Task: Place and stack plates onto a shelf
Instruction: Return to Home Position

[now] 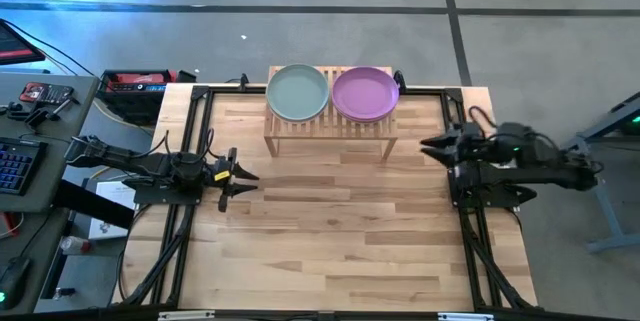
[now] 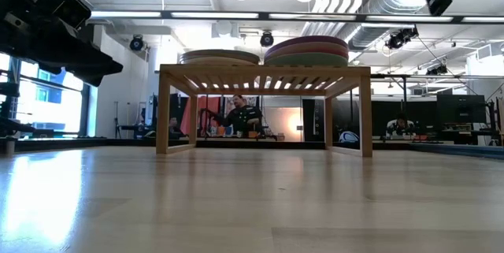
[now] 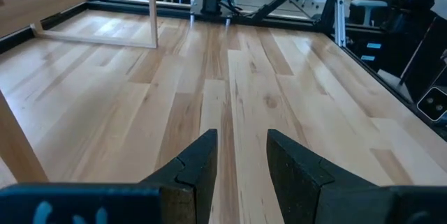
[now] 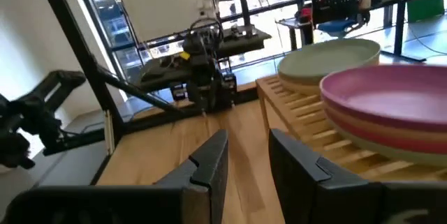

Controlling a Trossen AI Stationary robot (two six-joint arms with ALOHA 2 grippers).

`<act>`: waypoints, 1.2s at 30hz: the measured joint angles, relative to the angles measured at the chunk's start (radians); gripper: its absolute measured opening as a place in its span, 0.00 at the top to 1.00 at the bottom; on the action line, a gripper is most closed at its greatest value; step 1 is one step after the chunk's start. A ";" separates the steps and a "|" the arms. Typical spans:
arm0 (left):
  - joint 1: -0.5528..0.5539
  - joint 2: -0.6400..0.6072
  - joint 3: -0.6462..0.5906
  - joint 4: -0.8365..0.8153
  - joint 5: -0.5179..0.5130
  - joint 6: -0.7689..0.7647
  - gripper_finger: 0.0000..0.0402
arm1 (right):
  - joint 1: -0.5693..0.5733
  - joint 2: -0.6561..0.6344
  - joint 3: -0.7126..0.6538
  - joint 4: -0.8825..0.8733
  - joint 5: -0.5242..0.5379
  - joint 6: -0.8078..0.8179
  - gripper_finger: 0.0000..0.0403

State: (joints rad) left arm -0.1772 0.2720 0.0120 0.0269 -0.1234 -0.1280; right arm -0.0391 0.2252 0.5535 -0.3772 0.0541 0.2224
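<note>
Hovering over the bare bench (image 1: 330, 231) near its left edge: the left pincer (image 3: 242, 135), fingers spread, nothing between them, aimed across the planks. Mirroring it at the right edge: the right pincer (image 4: 248, 135), likewise spread and empty, facing the shelf (image 1: 330, 127) from near its right end. Well apart from both, at the far middle of the bench, resting on the shelf's slatted top: two stacks of plates side by side, with a pale green plate (image 1: 297, 92) topping the left stack and a purple plate (image 1: 365, 93) topping the right. Piled in two columns probably for want of room, with space for only two plates across. No loose plates visible on the bench, so stacking apparently complete. Arms probably held wide of the shelf to avoid knocking the stacks while parking.
</note>
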 joint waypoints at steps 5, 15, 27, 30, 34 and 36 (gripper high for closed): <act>0.000 0.000 0.000 0.000 0.000 -0.001 0.72 | 0.000 0.003 -0.155 0.167 -0.041 -0.018 0.77; 0.000 0.000 0.000 0.000 0.000 -0.002 0.72 | 0.000 -0.033 -0.337 0.341 -0.118 0.036 0.77; 0.000 0.000 0.000 0.000 0.000 -0.007 0.72 | 0.000 -0.224 -0.457 0.365 -0.152 0.041 0.77; 0.000 0.000 0.000 0.002 -0.013 0.015 0.72 | 0.000 -0.215 -0.478 0.360 -0.166 0.050 0.77; 0.000 0.000 0.000 0.003 -0.021 0.037 0.72 | 0.000 -0.214 -0.488 0.360 -0.172 0.065 0.77; 0.000 0.000 0.000 0.003 -0.021 0.038 0.72 | 0.000 -0.214 -0.488 0.356 -0.180 0.060 0.77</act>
State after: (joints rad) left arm -0.1776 0.2720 0.0120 0.0297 -0.1444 -0.0899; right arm -0.0387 0.0109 0.0654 -0.0211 -0.1256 0.2826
